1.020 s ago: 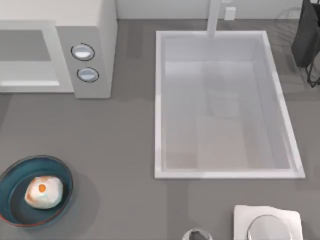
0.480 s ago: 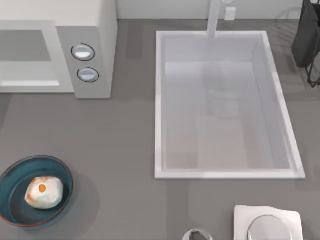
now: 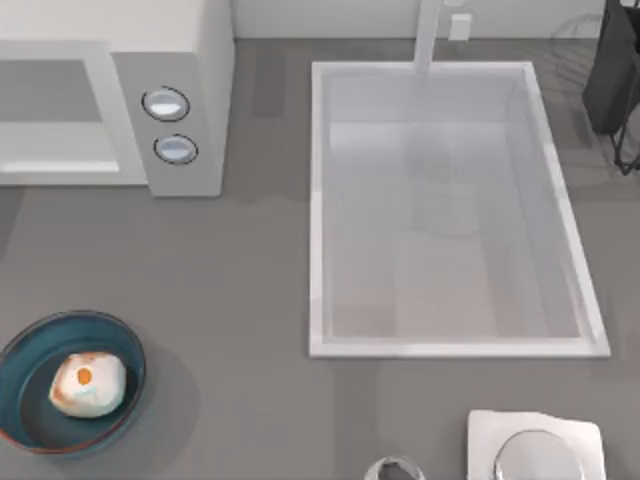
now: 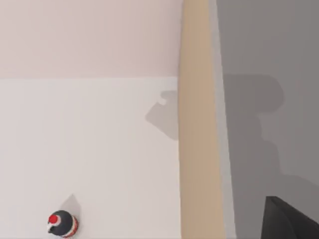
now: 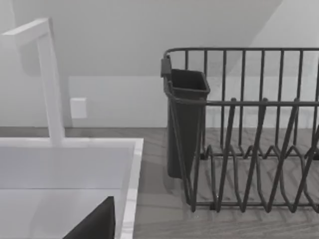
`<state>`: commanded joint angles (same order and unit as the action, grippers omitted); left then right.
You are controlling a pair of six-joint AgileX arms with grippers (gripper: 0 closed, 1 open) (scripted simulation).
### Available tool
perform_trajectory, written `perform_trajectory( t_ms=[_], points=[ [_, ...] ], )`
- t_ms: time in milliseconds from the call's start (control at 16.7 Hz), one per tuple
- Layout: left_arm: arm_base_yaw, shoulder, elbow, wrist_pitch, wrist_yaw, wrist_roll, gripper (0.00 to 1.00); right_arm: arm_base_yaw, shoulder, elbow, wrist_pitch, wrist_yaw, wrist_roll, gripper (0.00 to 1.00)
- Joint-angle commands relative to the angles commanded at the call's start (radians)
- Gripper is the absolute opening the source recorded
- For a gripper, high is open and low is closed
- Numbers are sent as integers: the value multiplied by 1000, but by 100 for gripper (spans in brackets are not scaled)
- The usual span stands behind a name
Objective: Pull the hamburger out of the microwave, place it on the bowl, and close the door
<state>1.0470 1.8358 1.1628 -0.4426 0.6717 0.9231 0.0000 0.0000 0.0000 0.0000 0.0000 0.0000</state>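
Hamburger in bowl, roundish, no clear long axis; tools' state: can't tell.

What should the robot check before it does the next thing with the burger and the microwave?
1. Hamburger out of the microwave: ok.
2. Hamburger resting inside the bowl: ok, near its middle.
3. Bowl flat on the counter, at the top view's lower left: ok.
4. Microwave door shut: not ok; the cavity looks open from above, and the door panel's position is unclear.
5. Counter between bowl and microwave free of things: ok.
6. Gripper ready for the door: cannot tell.
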Motion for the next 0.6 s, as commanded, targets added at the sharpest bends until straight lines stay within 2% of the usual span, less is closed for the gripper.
perform_trajectory(
  t_ms=[180,600],
  points=[
    [2,28,-55,67,1,2,0,0,0,0,0,0,0,100],
    [-26,-14,-94,90,-10,-24,0,0,0,0,0,0,0,100]
  ],
)
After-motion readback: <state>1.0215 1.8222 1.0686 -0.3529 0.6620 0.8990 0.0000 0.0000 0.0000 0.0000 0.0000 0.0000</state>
